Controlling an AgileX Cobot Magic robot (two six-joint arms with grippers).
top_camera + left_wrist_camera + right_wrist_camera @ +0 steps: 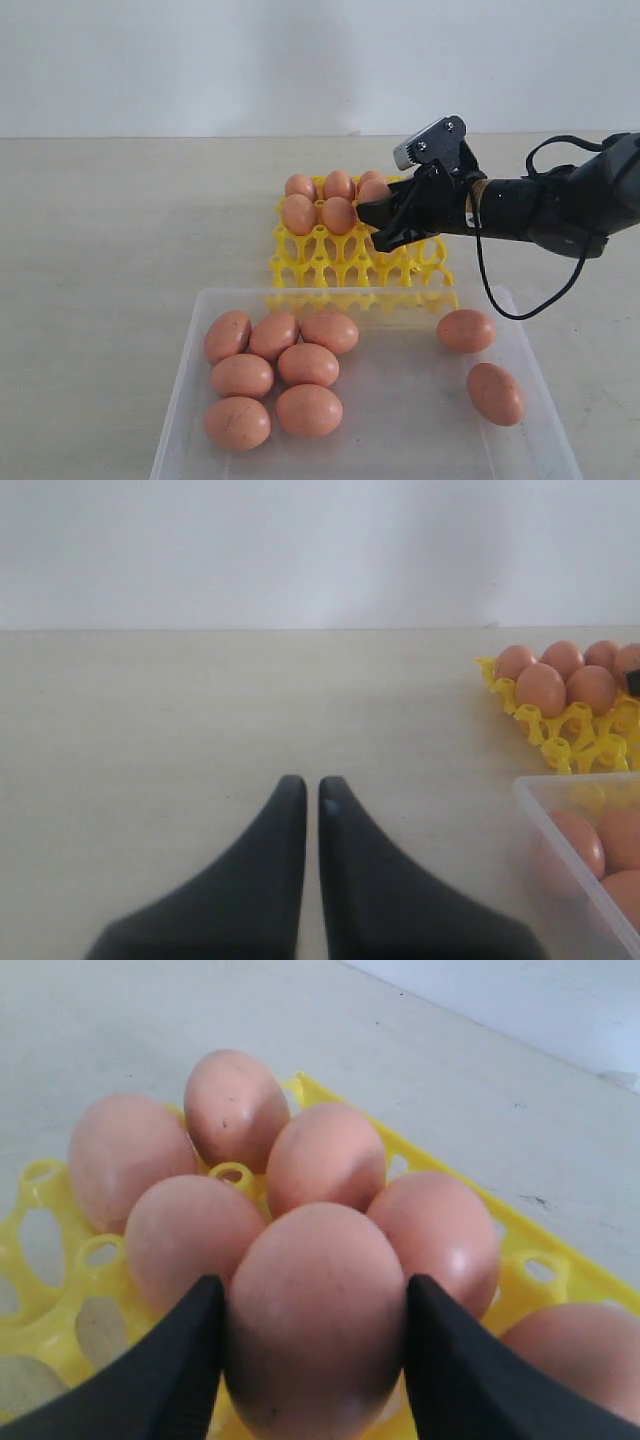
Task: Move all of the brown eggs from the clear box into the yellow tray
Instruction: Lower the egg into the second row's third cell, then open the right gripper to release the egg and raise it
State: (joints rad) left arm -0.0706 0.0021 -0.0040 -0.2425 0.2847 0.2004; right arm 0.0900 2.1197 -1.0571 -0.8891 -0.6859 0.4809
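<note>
Brown egg (pixel 315 1325) pinched between the right gripper's (pixel 312 1298) two fingers (pixel 185 1360), low over the yellow tray (pixel 340 264), likely for seating in a cup just short of those already filled beyond the fingertips. Its arm (pixel 545 208) reaches in level. Nine eggs (pixel 308 364) wait in the clear box (pixel 400 440); the left gripper (pixel 312 802), fingers pressed together, rests well apart.

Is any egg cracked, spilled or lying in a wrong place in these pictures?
Nothing stands out. The brown eggs look whole; some sit in the yellow tray, the others lie inside the clear box, none on the table. The right gripper has its jaws on one egg at the tray.
</note>
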